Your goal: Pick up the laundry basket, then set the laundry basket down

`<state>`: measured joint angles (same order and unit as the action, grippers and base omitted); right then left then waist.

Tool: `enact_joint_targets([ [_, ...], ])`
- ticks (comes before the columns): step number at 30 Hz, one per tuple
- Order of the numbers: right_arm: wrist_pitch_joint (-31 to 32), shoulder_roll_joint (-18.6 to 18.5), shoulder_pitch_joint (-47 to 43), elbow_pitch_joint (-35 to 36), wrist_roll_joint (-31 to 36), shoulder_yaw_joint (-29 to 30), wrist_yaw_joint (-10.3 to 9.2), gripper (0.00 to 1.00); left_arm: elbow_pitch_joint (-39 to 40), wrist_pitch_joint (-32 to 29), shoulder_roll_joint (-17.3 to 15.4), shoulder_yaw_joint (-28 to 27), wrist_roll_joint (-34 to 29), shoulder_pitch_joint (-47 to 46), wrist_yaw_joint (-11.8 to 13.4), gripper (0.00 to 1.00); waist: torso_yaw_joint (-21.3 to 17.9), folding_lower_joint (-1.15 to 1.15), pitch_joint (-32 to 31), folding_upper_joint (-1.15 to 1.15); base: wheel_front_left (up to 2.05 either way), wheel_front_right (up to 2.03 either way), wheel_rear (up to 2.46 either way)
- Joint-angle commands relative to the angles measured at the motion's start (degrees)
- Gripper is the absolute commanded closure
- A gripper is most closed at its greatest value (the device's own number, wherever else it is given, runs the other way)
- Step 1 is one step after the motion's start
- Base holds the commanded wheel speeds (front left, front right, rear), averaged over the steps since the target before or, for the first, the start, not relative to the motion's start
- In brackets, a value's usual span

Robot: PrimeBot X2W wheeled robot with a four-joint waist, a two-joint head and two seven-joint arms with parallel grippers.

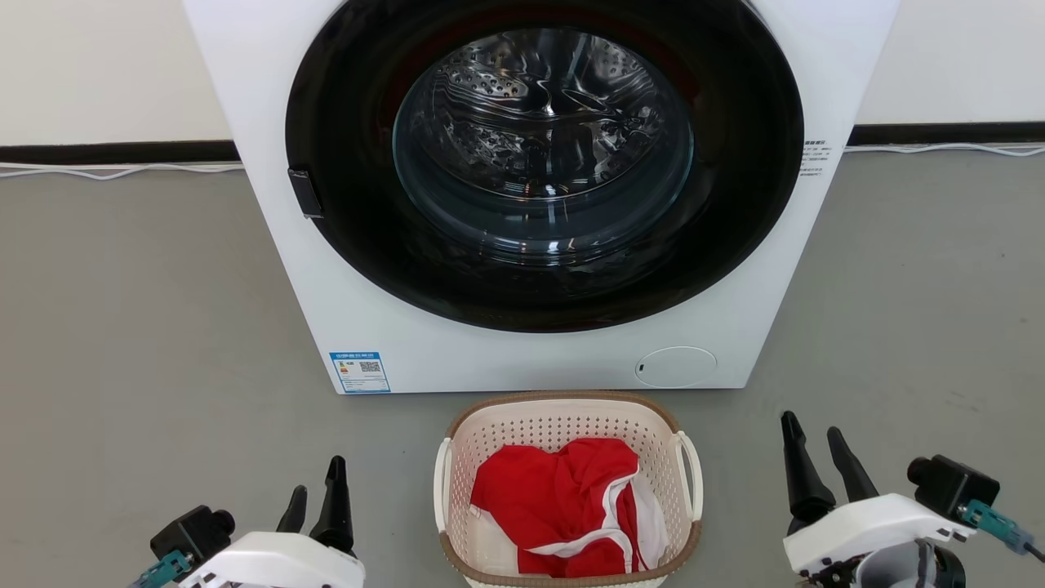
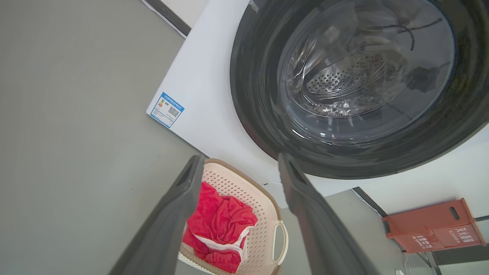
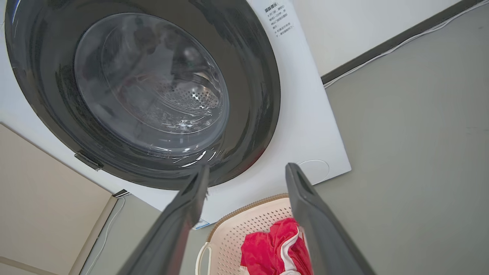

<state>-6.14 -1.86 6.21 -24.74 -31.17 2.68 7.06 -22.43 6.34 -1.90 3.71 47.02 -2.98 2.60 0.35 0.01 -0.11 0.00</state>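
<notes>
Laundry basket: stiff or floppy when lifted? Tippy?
The cream perforated plastic laundry basket probably stays stiff: moulded walls, brown rim band. Likely light: only a crumpled red-and-white cloth inside. Lifted by one white loop handle it may tilt.

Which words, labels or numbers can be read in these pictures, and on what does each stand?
Nothing is sharp enough to quote.
On the washer, blue label: QR code, print too small.
Beside the door, black print: too small.
On the red box, white characters: blurred.
</notes>
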Motion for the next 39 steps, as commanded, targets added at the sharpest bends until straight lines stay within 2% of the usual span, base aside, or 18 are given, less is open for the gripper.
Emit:
enact_joint_targets([
  [1,-1.0,-0.7,2.6,1.1,2.1,-1.2,0.26,0.00,1.2,0.7,-0.6,-0.8,-1.6,-3.3,0.4,0.00,0.0,0.00,0.0,0.00,0.00,0.00,0.00],
  [39,-7.2,-0.9,5.3,-2.0,31.5,-3.3,0.39,0.00,0.0,7.0,-0.9,1.7,-25.8,-5.1,5.1,0.00,-0.2,0.00,-0.3,0.00,0.00,0.00,0.00],
])
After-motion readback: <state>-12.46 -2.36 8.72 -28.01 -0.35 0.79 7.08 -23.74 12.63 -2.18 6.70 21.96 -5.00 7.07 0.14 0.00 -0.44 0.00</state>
